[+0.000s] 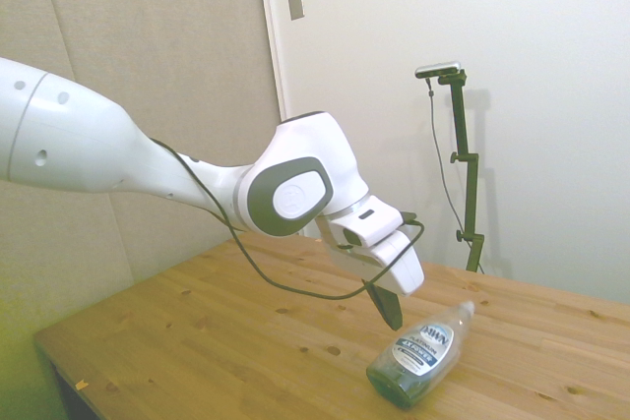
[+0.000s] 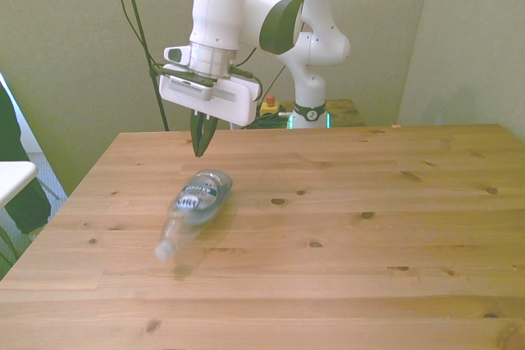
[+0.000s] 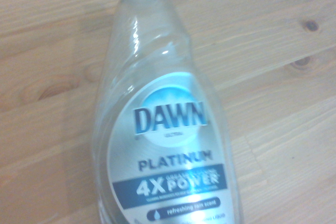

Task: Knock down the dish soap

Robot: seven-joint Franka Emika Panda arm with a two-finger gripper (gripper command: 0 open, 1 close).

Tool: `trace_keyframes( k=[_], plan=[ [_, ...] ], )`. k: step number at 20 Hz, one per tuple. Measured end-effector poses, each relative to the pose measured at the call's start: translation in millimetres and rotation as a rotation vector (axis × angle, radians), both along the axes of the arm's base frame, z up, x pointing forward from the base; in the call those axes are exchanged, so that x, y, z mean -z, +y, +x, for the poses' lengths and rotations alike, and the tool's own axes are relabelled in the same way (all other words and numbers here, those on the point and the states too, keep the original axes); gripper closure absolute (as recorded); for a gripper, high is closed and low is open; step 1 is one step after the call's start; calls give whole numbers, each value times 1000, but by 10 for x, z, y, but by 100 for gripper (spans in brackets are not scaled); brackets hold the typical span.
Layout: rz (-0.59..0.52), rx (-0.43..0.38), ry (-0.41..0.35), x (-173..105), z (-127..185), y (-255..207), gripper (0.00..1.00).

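though down, the bottle is not yet settling

while the dish soap (image 2: 194,203) is lying on its side on the wooden table (image 2: 394,227), its outline in the front view is smearing, so i am judging it to be rolling or sliding rather than resting. the claw (image 2: 200,138) is hanging just above the table with its two dark fingers drawn together into a point, gripping nothing. the bottle's broad base is sitting nearest the claw, just below and beyond the fingertips, and the white cap (image 2: 164,251) is pointing away from the claw. in the side view the bottle (image 1: 420,355) is lying apart from the fingertips, with a clear gap between them. the wrist camera is looking straight down onto the dawn label (image 3: 170,156), face up against the planks.

the knocking-down is looking done, going by how the bottle is lying. what is worrying me from here:

- a round-bodied bottle is tending to roll, and the cap end is heading toward the table's edge on the front view's left, so it could be dropping off.
- any further push from the claw would be sending it farther that way.
- lowering the claw now would be risking pinning or scuffing the base.
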State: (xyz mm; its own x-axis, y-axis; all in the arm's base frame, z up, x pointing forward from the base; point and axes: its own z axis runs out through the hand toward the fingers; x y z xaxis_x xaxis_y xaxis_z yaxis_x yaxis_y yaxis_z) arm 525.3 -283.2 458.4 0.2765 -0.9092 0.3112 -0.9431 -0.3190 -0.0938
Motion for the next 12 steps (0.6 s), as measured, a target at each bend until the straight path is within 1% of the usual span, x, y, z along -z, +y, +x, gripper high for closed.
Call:
trace_keyframes(
  k=[6,12],
  plan=[
    [26,67,-46,-28,203,-286,100],
    [58,105,-73,51,398,-419,100]
  ],
)
